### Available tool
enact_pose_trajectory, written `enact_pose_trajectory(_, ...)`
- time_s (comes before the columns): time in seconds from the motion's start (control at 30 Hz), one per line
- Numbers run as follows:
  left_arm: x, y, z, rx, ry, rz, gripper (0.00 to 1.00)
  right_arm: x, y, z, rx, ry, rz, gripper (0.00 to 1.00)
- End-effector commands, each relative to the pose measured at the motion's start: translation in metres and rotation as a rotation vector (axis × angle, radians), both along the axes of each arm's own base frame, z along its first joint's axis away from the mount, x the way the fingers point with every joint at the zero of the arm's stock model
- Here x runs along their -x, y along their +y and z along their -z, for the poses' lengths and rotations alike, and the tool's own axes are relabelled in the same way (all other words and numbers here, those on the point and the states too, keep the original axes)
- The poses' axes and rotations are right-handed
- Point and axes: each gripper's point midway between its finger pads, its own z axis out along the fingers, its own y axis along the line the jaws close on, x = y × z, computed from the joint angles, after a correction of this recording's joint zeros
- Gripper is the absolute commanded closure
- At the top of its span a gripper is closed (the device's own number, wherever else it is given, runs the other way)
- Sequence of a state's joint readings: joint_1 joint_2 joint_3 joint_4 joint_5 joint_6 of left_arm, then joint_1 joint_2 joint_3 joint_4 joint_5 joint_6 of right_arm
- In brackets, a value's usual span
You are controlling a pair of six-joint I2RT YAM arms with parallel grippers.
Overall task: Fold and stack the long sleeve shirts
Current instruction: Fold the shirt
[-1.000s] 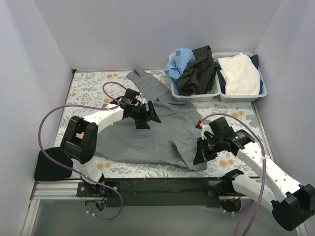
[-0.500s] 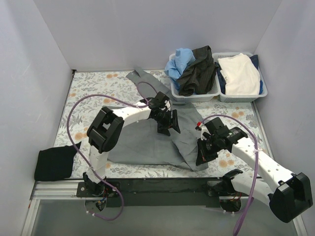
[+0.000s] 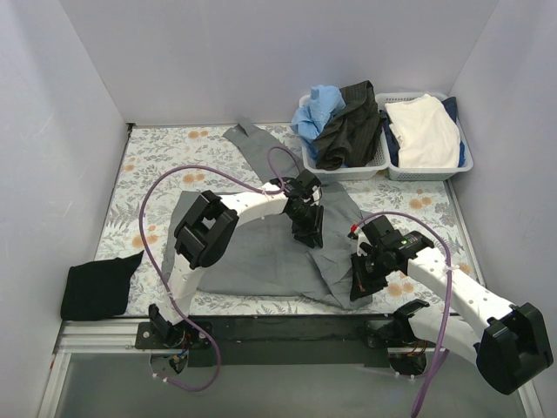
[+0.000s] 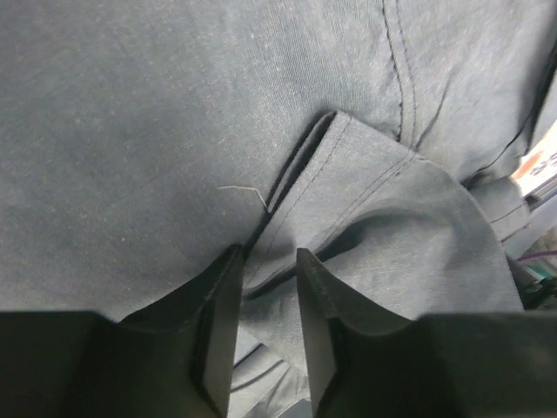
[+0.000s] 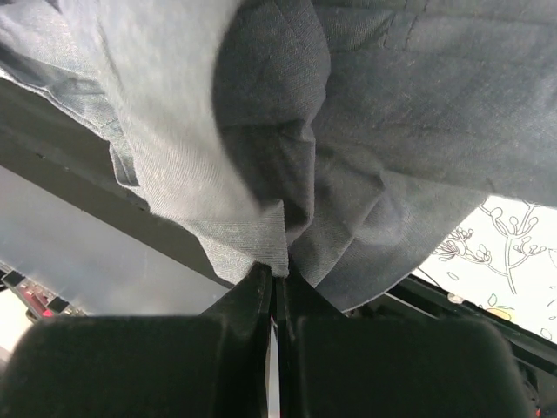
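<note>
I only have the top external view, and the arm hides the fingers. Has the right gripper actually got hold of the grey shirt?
Observer: Yes. In the right wrist view the right gripper is shut on a hemmed edge of the grey shirt, with cloth bunched around it.
Operator: And the left one, in the middle of the shirt?
Observer: The left gripper has its fingers a little apart, with a stitched fold of the shirt running between them. I cannot tell whether they press it.
Operator: Anything else caught in either gripper?
Observer: No, both wrist views show only grey cloth between the fingers.
</note>
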State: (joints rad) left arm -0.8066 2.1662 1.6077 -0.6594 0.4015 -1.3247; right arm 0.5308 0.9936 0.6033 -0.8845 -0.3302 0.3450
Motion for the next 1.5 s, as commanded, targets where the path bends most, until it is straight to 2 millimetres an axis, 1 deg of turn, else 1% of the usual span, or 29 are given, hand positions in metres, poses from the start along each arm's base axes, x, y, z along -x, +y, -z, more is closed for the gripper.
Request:
enact_pose_trajectory(0.0,0.014,-0.004,0.0,-0.035,-0.014,0.065,0.73,0.0,-0.003,0.003,0.018,-0.002,0.022,0.99)
enact_pose_trajectory(0.03,0.014,-0.004,-0.002,-0.035,-0.02,0.068,0.83,0.001,-0.004,0.005,0.023,0.002,0.021,0.99)
enact_pose_trajectory(0.13,0.01,-0.003,-0.008,-0.051,-0.043,0.066,1.0,0.002,-0.005,0.006,0.029,0.008,0.024,0.99)
enact_pose_trajectory(0.3,-0.009,0.003,-0.032,-0.092,-0.15,0.032,1.0,0.003,-0.006,0.008,0.037,0.008,0.031,0.99)
enact_pose_trajectory(0.33,-0.01,0.007,-0.035,-0.111,-0.16,0.024,1.0,0.003,-0.007,0.009,0.04,0.011,0.033,0.99)
enact_pose_trajectory(0.37,-0.018,0.009,-0.041,-0.131,-0.202,0.004,1.0,0.003,-0.007,0.009,0.04,0.007,0.034,0.99)
enact_pose_trajectory(0.47,-0.032,0.021,-0.057,-0.181,-0.269,-0.045,1.0,0.003,-0.008,0.01,0.046,0.008,0.038,0.99)
enact_pose_trajectory(0.6,-0.06,0.052,-0.078,-0.285,-0.385,-0.165,1.0,-0.004,-0.008,0.006,0.054,-0.02,0.046,0.99)
enact_pose_trajectory(0.63,-0.066,0.059,-0.091,-0.278,-0.411,-0.196,1.0,-0.006,-0.008,0.005,0.056,-0.03,0.049,0.99)
enact_pose_trajectory(0.67,-0.076,0.07,-0.097,-0.285,-0.423,-0.237,1.0,-0.01,-0.008,0.004,0.061,-0.042,0.052,0.99)
enact_pose_trajectory(0.73,-0.092,0.086,-0.114,-0.284,-0.47,-0.297,1.0,-0.022,-0.007,-0.002,0.069,-0.087,0.062,0.99)
enact_pose_trajectory(0.77,-0.104,0.1,-0.132,-0.265,-0.503,-0.332,1.0,-0.03,-0.008,-0.003,0.088,-0.117,0.069,0.98)
enact_pose_trajectory(0.8,-0.114,0.104,-0.146,-0.241,-0.535,-0.357,1.0,-0.037,-0.008,-0.005,0.093,-0.139,0.076,0.97)
enact_pose_trajectory(0.83,-0.121,0.109,-0.155,-0.223,-0.555,-0.37,1.0,-0.048,-0.005,-0.013,0.089,-0.176,0.079,0.95)
enact_pose_trajectory(0.87,-0.131,0.119,-0.17,-0.2,-0.582,-0.399,1.0,-0.058,-0.002,-0.014,0.094,-0.195,0.085,0.94)
enact_pose_trajectory(0.9,-0.137,0.123,-0.178,-0.189,-0.608,-0.39,1.0,-0.068,-0.002,-0.015,0.111,-0.217,0.093,0.93)
enact_pose_trajectory(0.93,-0.147,0.122,-0.195,-0.156,-0.649,-0.402,1.0,-0.083,0.005,-0.027,0.098,-0.262,0.097,0.92)
enact_pose_trajectory(0.97,-0.153,0.124,-0.203,-0.143,-0.671,-0.404,1.0,-0.092,0.007,-0.023,0.117,-0.257,0.095,0.92)
enact_pose_trajectory(1.0,-0.16,0.122,-0.208,-0.136,-0.701,-0.384,1.0,-0.108,0.011,-0.027,0.121,-0.297,0.107,0.92)
enact_pose_trajectory(1.03,-0.168,0.119,-0.224,-0.113,-0.735,-0.388,1.0,-0.118,0.014,-0.029,0.127,-0.31,0.111,0.92)
enact_pose_trajectory(1.07,-0.174,0.117,-0.232,-0.101,-0.756,-0.388,1.0,-0.135,0.017,-0.029,0.156,-0.325,0.122,0.93)
enact_pose_trajectory(1.1,-0.18,0.114,-0.226,-0.114,-0.747,-0.381,1.0,-0.144,0.021,-0.03,0.154,-0.332,0.129,0.93)
enact_pose_trajectory(1.13,-0.185,0.112,-0.23,-0.113,-0.757,-0.379,1.0,-0.155,0.018,-0.03,0.188,-0.35,0.147,0.97)
enact_pose_trajectory(1.17,-0.193,0.108,-0.253,-0.075,-0.799,-0.397,1.0,-0.172,0.018,-0.031,0.222,-0.369,0.164,0.98)
enact_pose_trajectory(1.23,-0.204,0.104,-0.255,-0.075,-0.806,-0.401,1.0,-0.188,0.017,-0.034,0.25,-0.39,0.205,0.99)
enact_pose_trajectory(1.27,-0.21,0.103,-0.269,-0.051,-0.837,-0.414,1.0,-0.201,0.014,-0.037,0.268,-0.409,0.23,0.99)
enact_pose_trajectory(1.33,-0.216,0.1,-0.283,-0.003,-0.867,-0.424,1.0,-0.215,0.013,-0.042,0.271,-0.439,0.265,0.99)
enact_pose_trajectory(1.4,-0.222,0.101,-0.29,0.031,-0.881,-0.433,1.0,-0.229,0.009,-0.045,0.272,-0.463,0.287,0.99)
enact_pose_trajectory(1.47,-0.225,0.101,-0.288,0.038,-0.882,-0.43,1.0,-0.239,0.012,-0.044,0.254,-0.474,0.277,0.99)
